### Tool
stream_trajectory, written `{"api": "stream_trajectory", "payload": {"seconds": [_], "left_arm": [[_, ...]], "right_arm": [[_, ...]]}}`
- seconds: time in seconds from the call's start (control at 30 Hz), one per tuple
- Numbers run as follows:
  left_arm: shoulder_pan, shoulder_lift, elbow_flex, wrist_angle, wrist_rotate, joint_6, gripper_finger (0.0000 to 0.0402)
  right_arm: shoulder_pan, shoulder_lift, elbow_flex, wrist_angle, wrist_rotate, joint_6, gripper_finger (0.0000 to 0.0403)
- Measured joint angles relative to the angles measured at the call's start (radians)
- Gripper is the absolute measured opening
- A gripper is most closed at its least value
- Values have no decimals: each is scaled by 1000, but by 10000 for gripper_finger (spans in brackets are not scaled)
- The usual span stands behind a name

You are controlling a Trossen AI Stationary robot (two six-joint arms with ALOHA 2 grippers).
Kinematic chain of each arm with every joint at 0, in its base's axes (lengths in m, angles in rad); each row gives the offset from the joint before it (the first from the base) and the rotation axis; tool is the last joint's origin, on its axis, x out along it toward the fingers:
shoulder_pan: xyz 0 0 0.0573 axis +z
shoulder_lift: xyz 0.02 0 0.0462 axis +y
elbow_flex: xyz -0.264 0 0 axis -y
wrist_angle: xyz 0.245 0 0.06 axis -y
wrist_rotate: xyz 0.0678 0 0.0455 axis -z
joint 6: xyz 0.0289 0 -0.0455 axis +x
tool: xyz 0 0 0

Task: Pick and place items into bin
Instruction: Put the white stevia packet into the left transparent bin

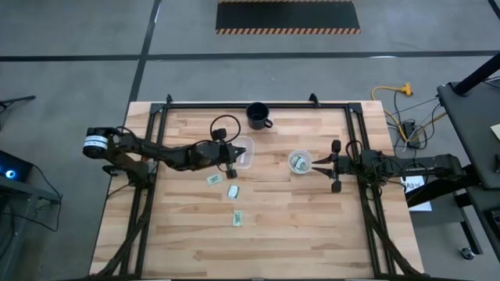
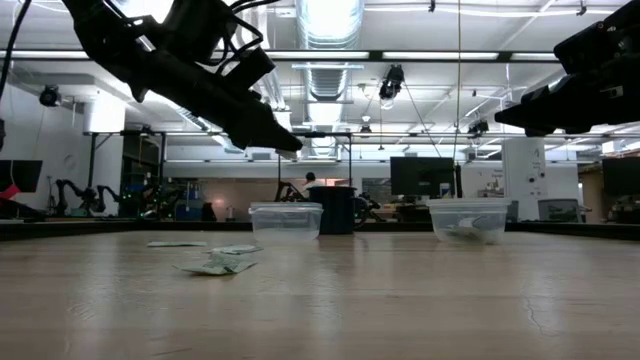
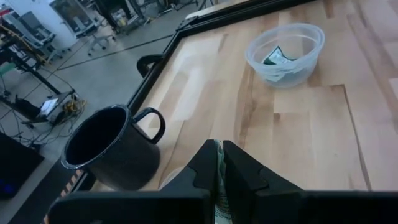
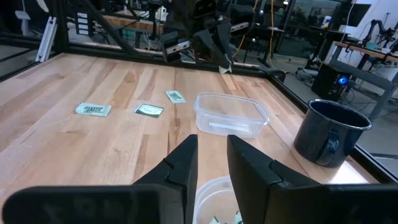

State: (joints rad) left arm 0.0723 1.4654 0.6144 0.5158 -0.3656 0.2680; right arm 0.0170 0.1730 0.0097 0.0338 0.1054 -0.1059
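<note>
The left gripper (image 1: pixel 232 160) is held above the clear rectangular plastic tub (image 1: pixel 242 152), its jaws pinched on a pale green and white flat packet (image 3: pixel 219 202). Three more such packets (image 1: pixel 232 191) are seen lying loose on the pale wooden table (image 1: pixel 297 226), near the tub. The right gripper (image 1: pixel 334 166) is poised with jaws spread just beside a clear round cup (image 1: pixel 300 162) in which packets lie. A dark blue enamel mug (image 1: pixel 258 115) is set at the far edge.
</note>
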Motion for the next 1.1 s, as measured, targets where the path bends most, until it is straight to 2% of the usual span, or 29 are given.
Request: {"api": "stream_trajectory", "payload": {"seconds": [0.17, 0.53, 0.73, 1.1], "left_arm": [[0, 0, 0, -1, -10, 0, 2], [0, 0, -1, -2, -10, 1, 43], [0, 0, -1, -4, -10, 1, 45], [0, 0, -4, -27, -10, 1, 46]], "right_arm": [[0, 0, 0, 0, 0, 0, 83], [0, 0, 0, 0, 0, 0, 73], [0, 0, 0, 0, 0, 0, 68], [0, 0, 0, 0, 0, 0, 83]]}}
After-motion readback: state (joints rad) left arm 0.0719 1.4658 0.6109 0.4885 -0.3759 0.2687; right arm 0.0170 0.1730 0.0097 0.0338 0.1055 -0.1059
